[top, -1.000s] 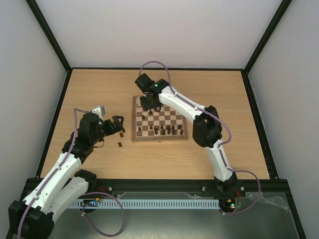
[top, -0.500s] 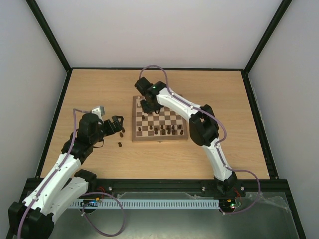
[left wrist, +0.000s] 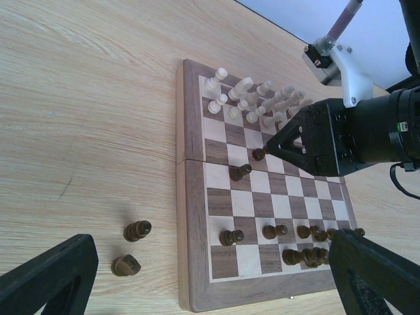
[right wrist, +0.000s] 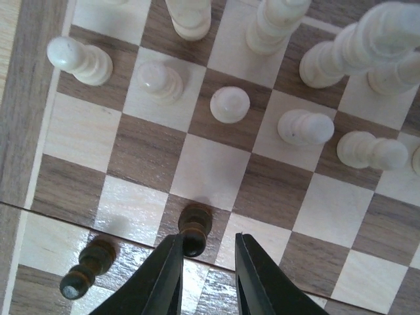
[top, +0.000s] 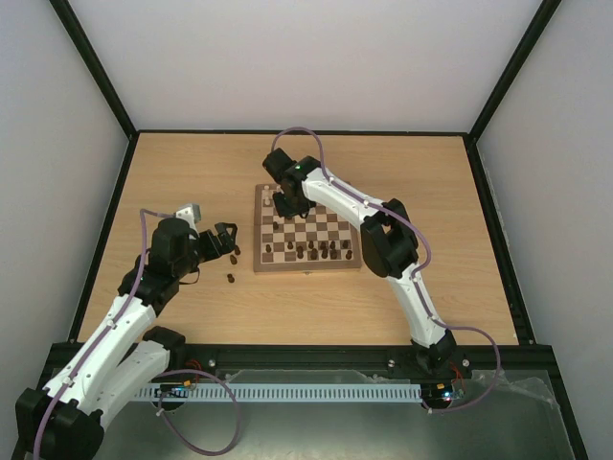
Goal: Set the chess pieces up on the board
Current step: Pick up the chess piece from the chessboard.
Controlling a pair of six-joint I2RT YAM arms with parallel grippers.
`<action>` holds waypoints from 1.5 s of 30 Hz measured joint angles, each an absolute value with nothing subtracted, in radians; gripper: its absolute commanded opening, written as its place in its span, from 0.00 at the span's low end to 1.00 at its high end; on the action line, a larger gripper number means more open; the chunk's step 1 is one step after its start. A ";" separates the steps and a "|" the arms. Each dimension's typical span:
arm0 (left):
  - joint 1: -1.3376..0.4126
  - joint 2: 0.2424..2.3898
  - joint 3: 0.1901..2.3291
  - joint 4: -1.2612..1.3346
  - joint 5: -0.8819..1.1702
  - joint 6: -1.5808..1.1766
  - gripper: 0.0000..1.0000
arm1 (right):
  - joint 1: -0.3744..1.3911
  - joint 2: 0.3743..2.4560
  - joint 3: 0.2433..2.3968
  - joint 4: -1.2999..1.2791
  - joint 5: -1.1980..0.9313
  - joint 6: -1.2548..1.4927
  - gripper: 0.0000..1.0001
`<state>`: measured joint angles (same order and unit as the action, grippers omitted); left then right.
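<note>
The board (top: pixel 340 213) lies mid-table with pale chess pieces (left wrist: pixel 249 98) along its far rows and dark chess pieces (left wrist: pixel 308 252) along its near rows. My right gripper (right wrist: pixel 205 246) hangs low over the board's left side, jaws narrowly apart. A dark pawn (right wrist: pixel 195 228) stands between them, against the left finger (right wrist: pixel 164 269), with a gap to the right finger. A second dark pawn (right wrist: pixel 88 266) stands just left. My left gripper (top: pixel 225 241) waits wide open left of the board, over two dark pieces (left wrist: pixel 137 230) lying on the table.
The right arm (top: pixel 354 206) reaches across the board from the right. Black frame rails (top: pixel 105 230) edge the wooden table, with walls behind them. The board's raised border (left wrist: pixel 187 216) lies close to the loose dark pieces.
The right gripper's jaws have narrowed around the dark pawn and its arm has shifted slightly. The left arm has not moved.
</note>
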<state>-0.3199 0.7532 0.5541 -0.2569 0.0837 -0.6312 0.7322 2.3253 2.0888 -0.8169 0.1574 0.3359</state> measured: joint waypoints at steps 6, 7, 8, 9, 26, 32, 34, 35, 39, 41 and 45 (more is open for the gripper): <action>-0.320 0.753 0.554 -0.257 0.077 -0.631 0.99 | 0.732 2.344 2.115 -0.811 0.139 0.331 0.23; -0.320 0.753 0.554 -0.257 0.076 -0.631 0.99 | 0.732 2.346 2.117 -0.810 0.138 0.329 0.23; -0.320 0.753 0.554 -0.257 0.076 -0.631 0.99 | 0.732 2.348 2.117 -0.810 0.137 0.329 0.23; -0.320 0.753 0.554 -0.257 0.075 -0.631 0.99 | 0.732 2.349 2.117 -0.810 0.136 0.328 0.24; -0.320 0.753 0.554 -0.258 0.074 -0.631 0.99 | 0.732 2.353 2.117 -0.810 0.131 0.321 0.21; -0.320 0.753 0.554 -0.258 0.074 -0.631 0.99 | 0.732 2.357 2.117 -0.810 0.128 0.319 0.15; -0.320 0.753 0.554 -0.258 0.074 -0.632 0.99 | 0.732 2.360 2.117 -0.810 0.126 0.319 0.17; -0.320 0.753 0.554 -0.258 0.074 -0.631 0.99 | 0.732 2.361 2.117 -0.810 0.125 0.319 0.18; -0.320 0.753 0.554 -0.258 0.073 -0.631 0.99 | 0.732 2.368 2.117 -0.810 0.120 0.318 0.18; -0.320 0.753 0.554 -0.258 0.074 -0.631 0.99 | 0.732 2.370 2.117 -0.810 0.120 0.318 0.12; -0.320 0.753 0.554 -0.258 0.074 -0.631 0.99 | 0.732 2.371 2.117 -0.810 0.117 0.316 0.07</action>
<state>-0.3199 0.7532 0.5541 -0.2577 0.0738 -0.6312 0.7322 2.3714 2.1174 -0.8101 0.1169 0.3164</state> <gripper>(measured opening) 0.993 0.108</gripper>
